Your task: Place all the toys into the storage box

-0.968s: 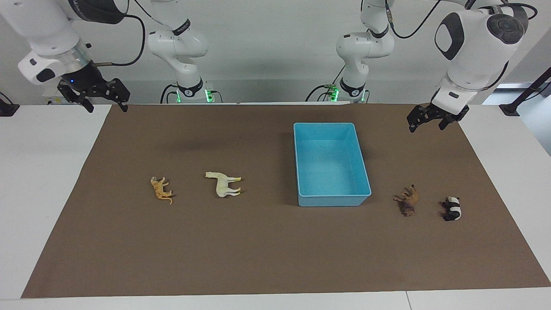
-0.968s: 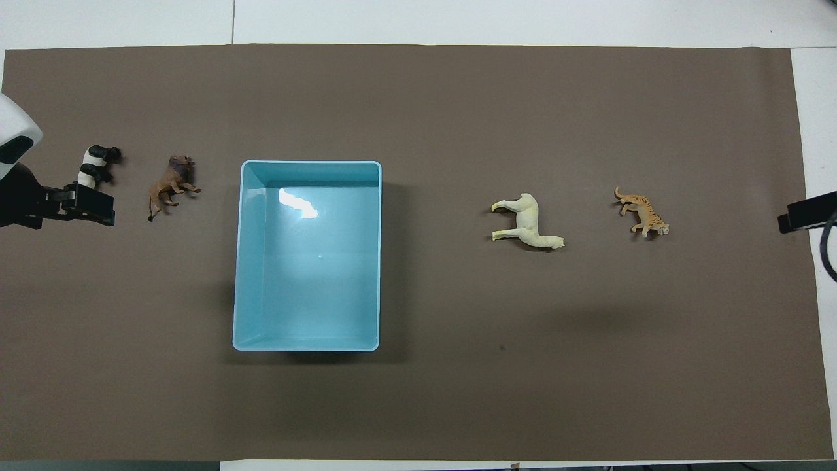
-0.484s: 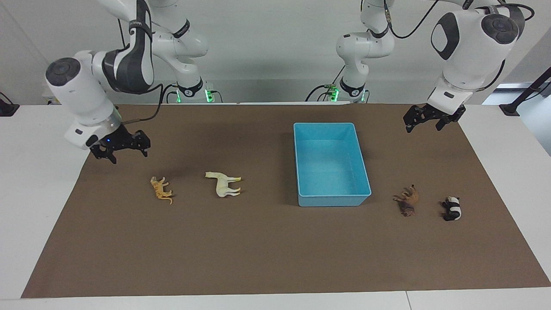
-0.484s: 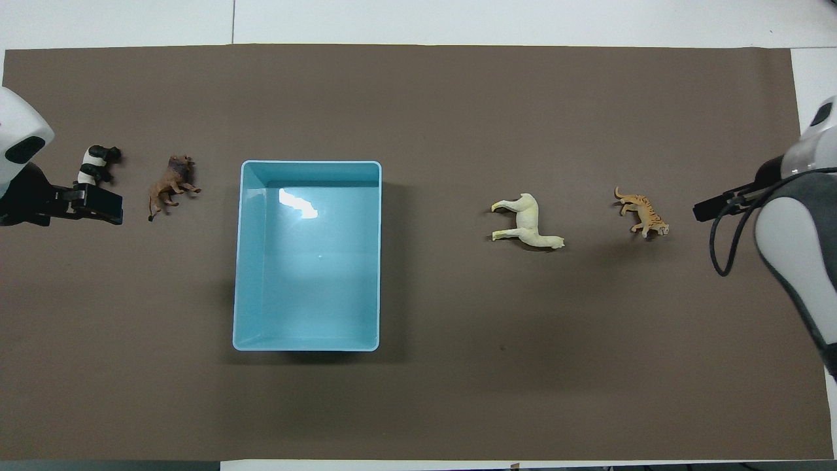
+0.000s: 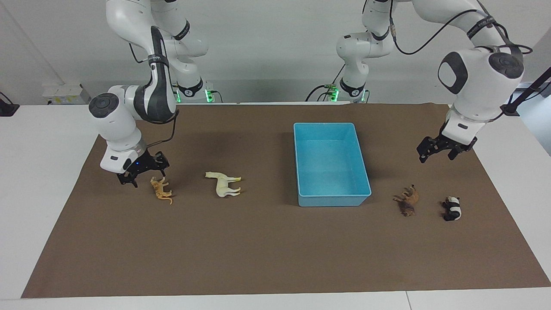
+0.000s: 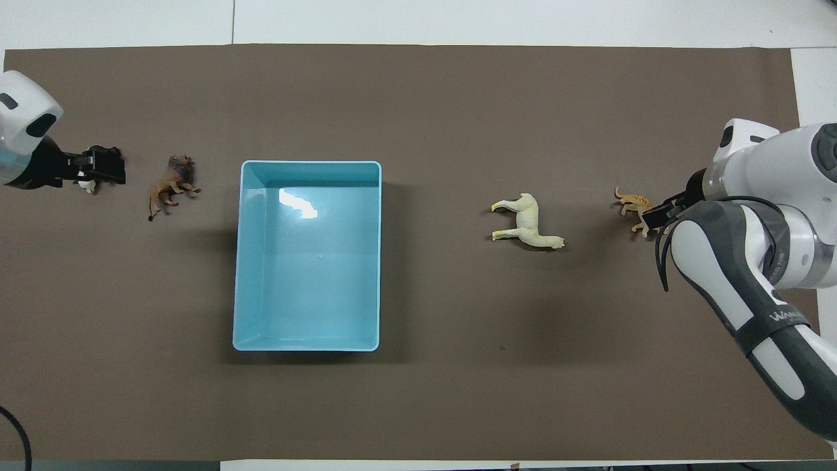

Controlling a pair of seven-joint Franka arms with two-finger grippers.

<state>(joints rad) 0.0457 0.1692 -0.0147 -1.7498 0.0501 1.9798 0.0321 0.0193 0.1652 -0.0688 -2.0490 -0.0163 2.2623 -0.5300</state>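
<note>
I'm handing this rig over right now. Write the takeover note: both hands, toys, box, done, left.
Right hand: open, low beside the tiger, not gripping.
Left hand: open, raised over the mat, short of the panda.
Horse lies between tiger and storage box; brown animal between box and panda.
Done: nothing, box empty.
Left: all four toys.
</note>
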